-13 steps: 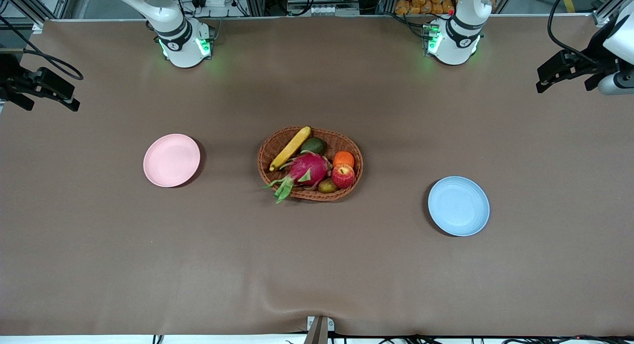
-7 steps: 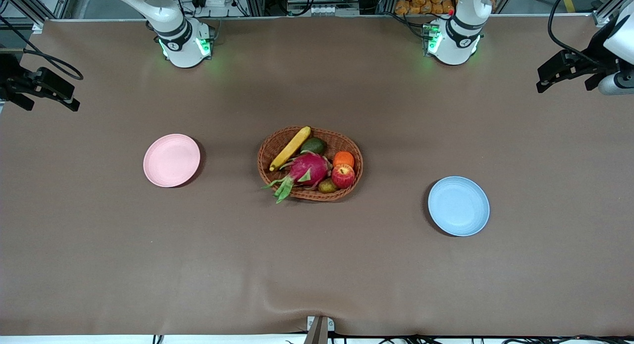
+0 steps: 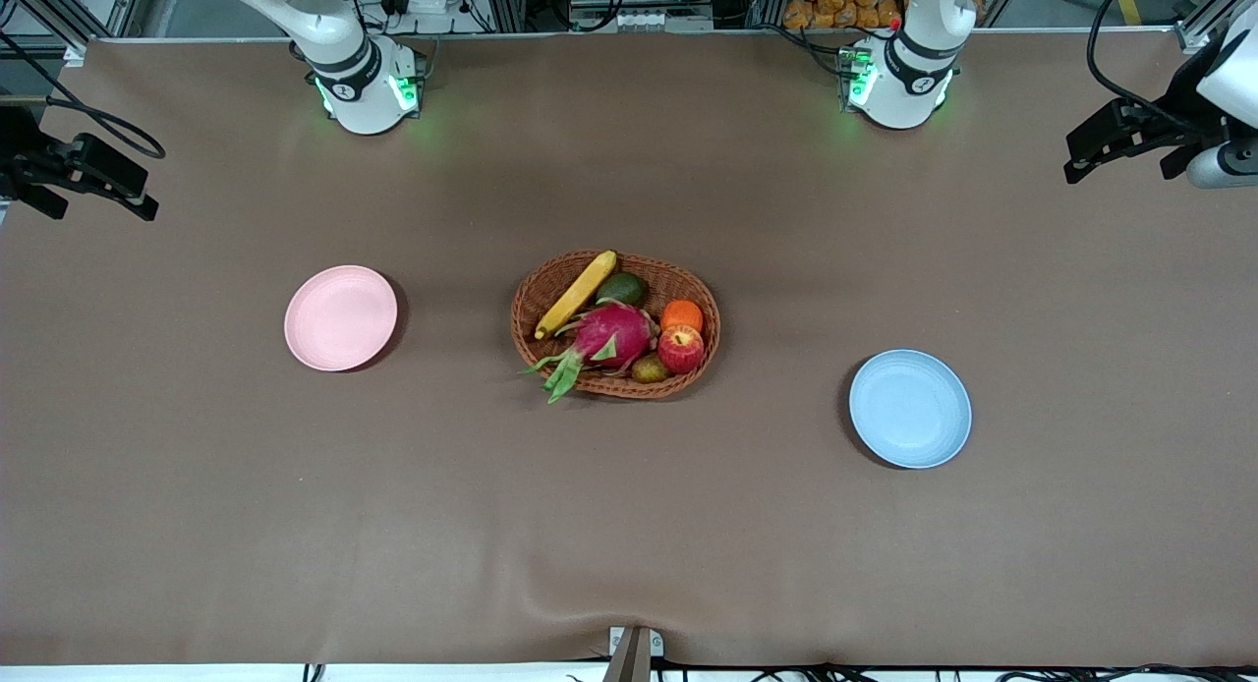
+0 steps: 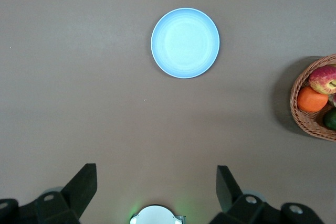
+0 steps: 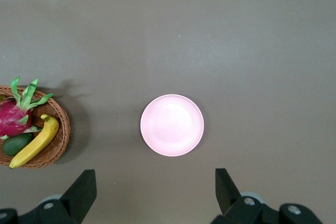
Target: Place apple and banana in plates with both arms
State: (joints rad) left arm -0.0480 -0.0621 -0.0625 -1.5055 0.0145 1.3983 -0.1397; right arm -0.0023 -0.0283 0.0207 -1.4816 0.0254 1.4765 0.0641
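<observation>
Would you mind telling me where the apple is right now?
In the front view, the apple lies in the wicker basket mid-table, toward the left arm's end of it, between the orange and the dragon fruit.

A basket (image 3: 615, 324) was set mid-table, with the banana (image 3: 576, 294) and apple (image 3: 680, 349) lying in it. One plate (image 3: 340, 317) was placed toward the right arm's end, the other plate (image 3: 910, 408) toward the left arm's end, nearer the front camera.
</observation>
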